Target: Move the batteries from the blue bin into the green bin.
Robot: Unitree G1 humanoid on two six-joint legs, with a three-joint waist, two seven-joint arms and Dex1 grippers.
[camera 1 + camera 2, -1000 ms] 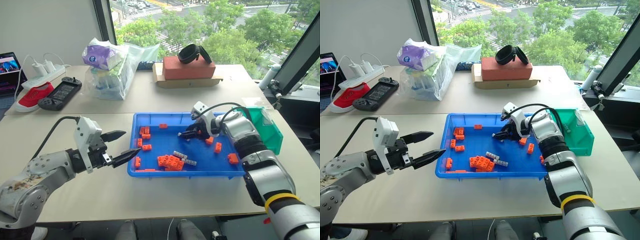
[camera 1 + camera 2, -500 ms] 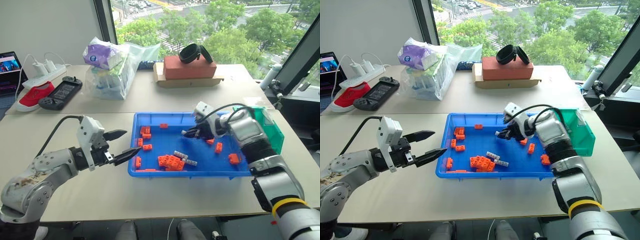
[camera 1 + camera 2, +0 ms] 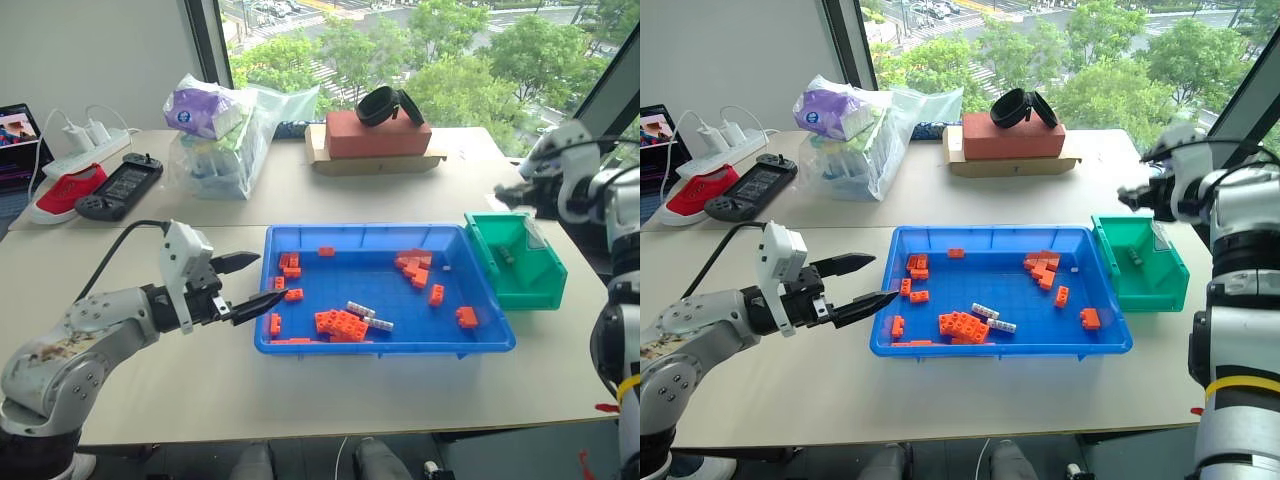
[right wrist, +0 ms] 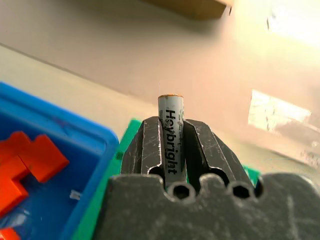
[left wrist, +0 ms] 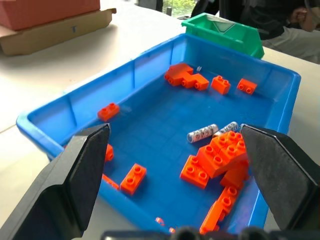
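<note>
Right gripper pinches a battery upright between its two fingers, raised above the table beyond the far rim of the green bin. One battery lies inside that bin. Two more batteries lie side by side near the middle of the blue bin, beside a clump of orange bricks; other bricks are scattered across its floor. Left gripper hangs at the blue bin's left rim, jaws spread and empty.
</note>
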